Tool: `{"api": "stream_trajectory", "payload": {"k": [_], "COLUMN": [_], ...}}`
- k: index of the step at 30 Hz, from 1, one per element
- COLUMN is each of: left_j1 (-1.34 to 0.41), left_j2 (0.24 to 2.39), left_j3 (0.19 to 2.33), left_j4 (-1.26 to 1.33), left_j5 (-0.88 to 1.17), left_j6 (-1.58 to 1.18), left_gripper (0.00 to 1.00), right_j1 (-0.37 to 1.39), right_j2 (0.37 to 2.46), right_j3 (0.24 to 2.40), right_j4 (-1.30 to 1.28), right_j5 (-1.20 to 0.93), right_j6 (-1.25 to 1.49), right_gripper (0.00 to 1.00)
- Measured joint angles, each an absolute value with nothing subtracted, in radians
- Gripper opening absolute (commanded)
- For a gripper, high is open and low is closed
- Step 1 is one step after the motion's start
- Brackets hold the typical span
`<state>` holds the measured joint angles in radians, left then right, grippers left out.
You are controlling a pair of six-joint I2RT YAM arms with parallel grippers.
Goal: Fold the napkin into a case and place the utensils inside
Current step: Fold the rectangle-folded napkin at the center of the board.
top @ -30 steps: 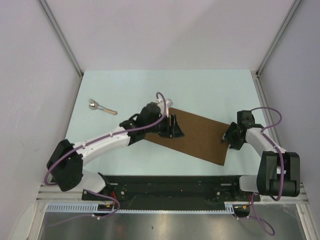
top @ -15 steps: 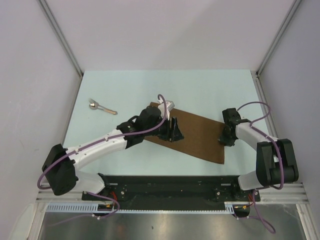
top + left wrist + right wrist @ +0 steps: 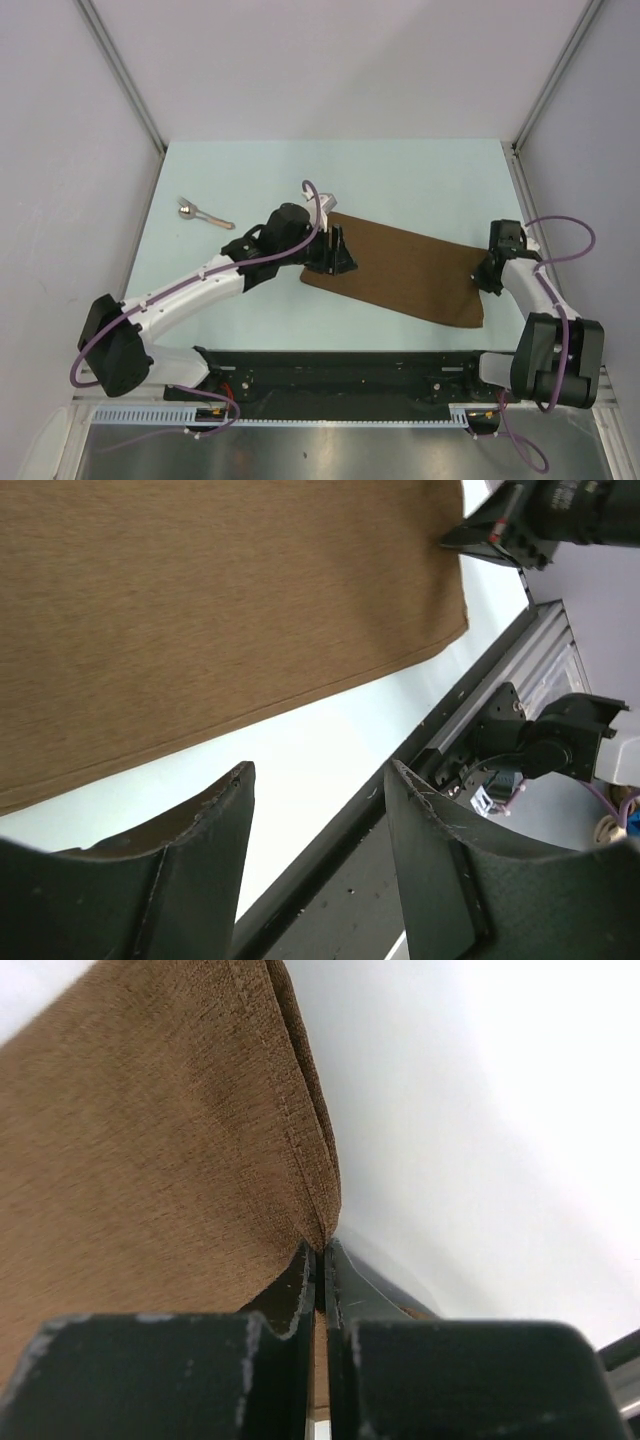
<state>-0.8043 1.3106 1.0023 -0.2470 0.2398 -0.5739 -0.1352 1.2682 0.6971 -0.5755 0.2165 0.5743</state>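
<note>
The brown napkin (image 3: 400,270) lies folded as a long slanted strip across the middle of the pale table. My right gripper (image 3: 484,277) is at its right end, shut on the doubled hem of the napkin (image 3: 150,1140), which runs into the pinched tips of the right gripper (image 3: 322,1250). My left gripper (image 3: 335,250) stands over the strip's left end, open and holding nothing. In the left wrist view the left gripper (image 3: 320,770) hovers beside the near edge of the napkin (image 3: 200,610). The utensils (image 3: 200,213), silver head and tan handle, lie far left.
A black rail (image 3: 340,365) runs along the table's near edge, just below the napkin. Grey walls close the table on the left, back and right. The right arm's wrist (image 3: 520,525) shows at the napkin's far corner.
The right gripper went from open to shut on the napkin's right end and drew it to the right. The napkin slid right. The left gripper shifted slightly left and stayed open.
</note>
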Motion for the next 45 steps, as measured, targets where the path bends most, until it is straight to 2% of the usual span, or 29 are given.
{"api": "stream_trajectory", "payload": {"k": [5, 10, 16, 21, 31, 45], "left_j1": [-0.761, -0.719, -0.680, -0.660, -0.625, -0.597], "left_j2": [1.285, 1.259, 1.212, 1.159, 1.134, 1.129], "left_j3": [0.985, 0.945, 0.926, 0.900, 0.866, 0.846], "left_j4": [-0.250, -0.250, -0.253, -0.255, -0.260, -0.268], "left_j5": [0.249, 0.268, 0.268, 0.268, 0.269, 0.275], "left_j6": [-0.574, -0.575, -0.575, -0.574, -0.574, -0.574], "left_gripper": [0.59, 0.59, 0.59, 0.59, 0.59, 0.59], "right_j1": [-0.107, 0.161, 0.447, 0.566, 0.622, 0.624], "right_j2": [1.230, 1.299, 1.578, 1.815, 1.982, 2.085], "right_j3": [0.721, 0.867, 1.107, 1.256, 1.429, 1.456], "right_j4": [-0.588, -0.598, -0.509, -0.455, -0.420, -0.356], "right_j5": [0.212, 0.218, 0.162, 0.094, 0.023, -0.080], "right_j6": [0.542, 0.539, 0.604, 0.654, 0.710, 0.752], "right_gripper": [0.00, 0.00, 0.00, 0.00, 0.00, 0.00]}}
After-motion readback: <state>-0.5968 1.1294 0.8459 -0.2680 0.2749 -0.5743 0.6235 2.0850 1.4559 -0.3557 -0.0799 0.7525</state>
